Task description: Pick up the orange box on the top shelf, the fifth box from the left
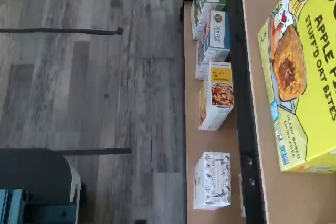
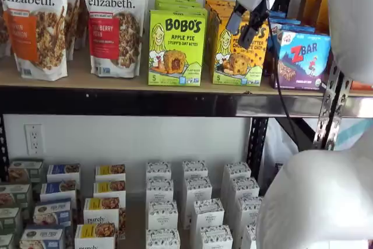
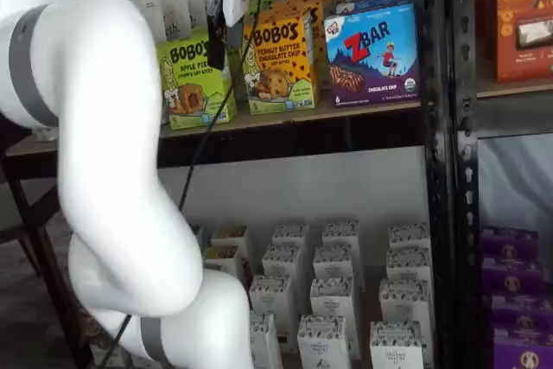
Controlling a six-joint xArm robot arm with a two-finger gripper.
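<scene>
The top shelf [image 2: 116,80] carries the orange box [image 2: 238,53] upright.

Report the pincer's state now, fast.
Pincer: open, a gap shows between its black fingers; holding nothing, hanging in front of the orange box on the top shelf.

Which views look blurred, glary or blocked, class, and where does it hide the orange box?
Wrist view: turned sideways, floor and cartons alike slightly soft. In a shelf view, glare streaks the top shelf rail, and the gripper overlaps the orange box. In a shelf view, the near white arm looms large, soft-edged.
</scene>
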